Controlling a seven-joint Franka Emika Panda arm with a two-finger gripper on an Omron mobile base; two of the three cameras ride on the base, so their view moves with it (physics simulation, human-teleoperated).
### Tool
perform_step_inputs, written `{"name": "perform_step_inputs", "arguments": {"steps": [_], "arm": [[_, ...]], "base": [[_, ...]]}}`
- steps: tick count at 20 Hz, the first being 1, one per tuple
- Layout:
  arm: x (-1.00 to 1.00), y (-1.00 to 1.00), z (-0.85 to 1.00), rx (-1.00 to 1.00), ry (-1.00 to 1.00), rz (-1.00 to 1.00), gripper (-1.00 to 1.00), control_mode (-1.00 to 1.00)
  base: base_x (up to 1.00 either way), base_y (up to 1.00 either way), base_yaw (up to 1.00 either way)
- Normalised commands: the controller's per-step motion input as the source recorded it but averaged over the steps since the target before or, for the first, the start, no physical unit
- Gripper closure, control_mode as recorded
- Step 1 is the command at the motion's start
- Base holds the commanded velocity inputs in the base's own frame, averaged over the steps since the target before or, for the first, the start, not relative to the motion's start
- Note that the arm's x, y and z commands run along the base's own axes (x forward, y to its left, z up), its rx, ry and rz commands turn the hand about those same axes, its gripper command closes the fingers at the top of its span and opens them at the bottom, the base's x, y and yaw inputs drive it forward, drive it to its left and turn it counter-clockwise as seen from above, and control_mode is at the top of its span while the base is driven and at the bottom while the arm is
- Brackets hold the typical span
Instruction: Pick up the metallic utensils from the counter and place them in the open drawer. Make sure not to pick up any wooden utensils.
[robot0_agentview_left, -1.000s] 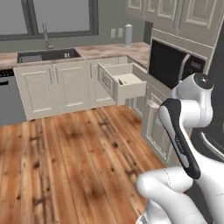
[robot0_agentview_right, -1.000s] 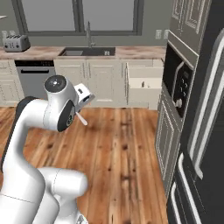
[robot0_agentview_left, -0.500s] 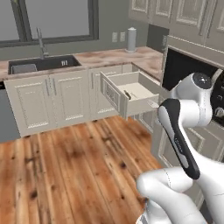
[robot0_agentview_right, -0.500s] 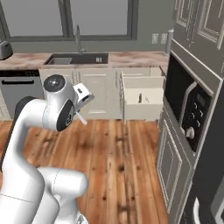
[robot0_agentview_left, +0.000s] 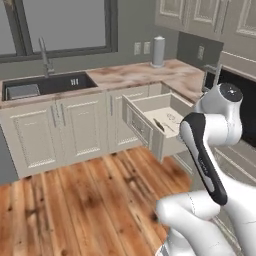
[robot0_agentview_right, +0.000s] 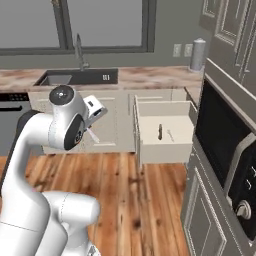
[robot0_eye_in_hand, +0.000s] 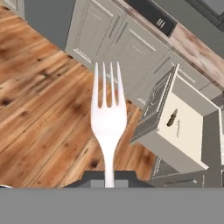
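My gripper (robot0_eye_in_hand: 109, 177) is shut on the handle of a white fork (robot0_eye_in_hand: 108, 116), one of the metallic utensils, whose tines point away from the hand. From the right base view the gripper (robot0_agentview_right: 90, 124) hangs over the wood floor, left of the drawer (robot0_agentview_right: 186, 112), with the fork (robot0_agentview_right: 93, 136) slanting down. The cream drawer (robot0_agentview_left: 131, 117) stands pulled out. Inside it lies a dark-handled knife (robot0_agentview_right: 160, 131) with a small pale thin piece (robot0_agentview_right: 171, 134) beside it. The hand view catches the drawer (robot0_eye_in_hand: 199, 98) at right with the knife (robot0_eye_in_hand: 172, 118) in it. The wooden utensils are out of view.
A sink (robot0_agentview_left: 47, 85) with a tap sits in the stone worktop under the window. A paper-towel roll (robot0_agentview_left: 158, 51) stands at the back corner. A built-in microwave (robot0_agentview_right: 225, 140) and tall cabinets line the right side. Wood floor (robot0_agentview_left: 75, 200) lies in front of the cabinets.
The whole picture has shifted as the base drove: drawer and sink cabinets now appear nearer and more central. The fork stays held in the shut gripper.
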Motion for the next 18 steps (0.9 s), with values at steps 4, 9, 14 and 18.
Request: {"name": "perform_step_inputs", "arguments": {"steps": [4, 9, 14, 18], "arm": [[0.00, 0.00, 0.00, 0.00, 0.00, 0.00, 1.00, 1.00], [0.00, 0.00, 0.00, 0.00, 0.00, 0.00, 1.00, 1.00], [0.00, 0.00, 0.00, 0.00, 0.00, 0.00, 1.00, 1.00], [0.00, 0.00, 0.00, 0.00, 0.00, 0.00, 1.00, 1.00]], "base": [[0.97, -0.36, -0.04], [0.61, -0.61, -0.06], [0.54, -0.38, -0.09], [0.78, 0.00, -0.07]]}}
